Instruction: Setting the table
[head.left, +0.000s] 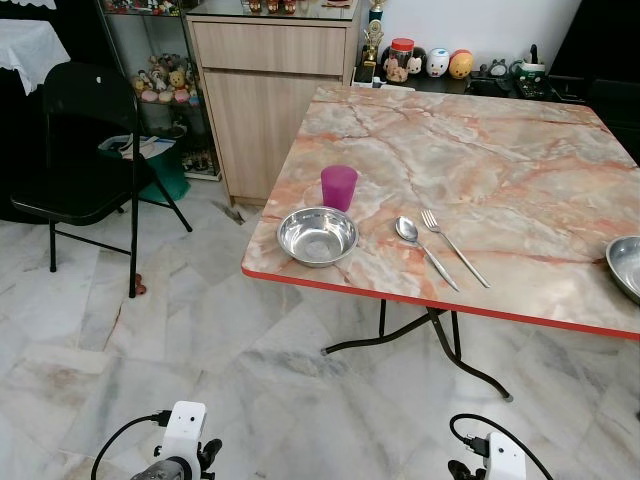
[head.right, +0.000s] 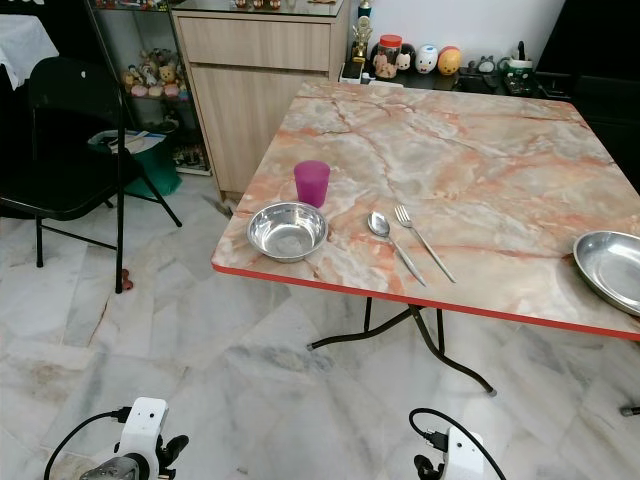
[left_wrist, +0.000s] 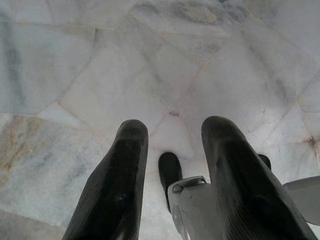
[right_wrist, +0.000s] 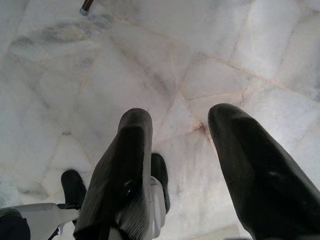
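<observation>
Left gripper (left_wrist: 172, 145) and right gripper (right_wrist: 180, 132) hang parted, empty, over floor; bowl (head.left: 317, 236), cup (head.left: 338, 187), spoon (head.left: 424, 250), fork (head.left: 454, 247) lie ahead on table (head.left: 500, 160).

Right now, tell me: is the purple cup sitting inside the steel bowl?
No, the purple cup stands on the table just behind the steel bowl.

Marble table (head.left: 520, 170): purple cup (head.left: 338, 187) behind steel bowl (head.left: 317, 236); spoon (head.left: 421, 246), fork (head.left: 453, 246) beside.

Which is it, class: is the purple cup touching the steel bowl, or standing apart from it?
Cannot tell. In both eye views the purple cup stands just behind the steel bowl, its base meeting the bowl's rim, so no gap or contact shows plainly.
</observation>
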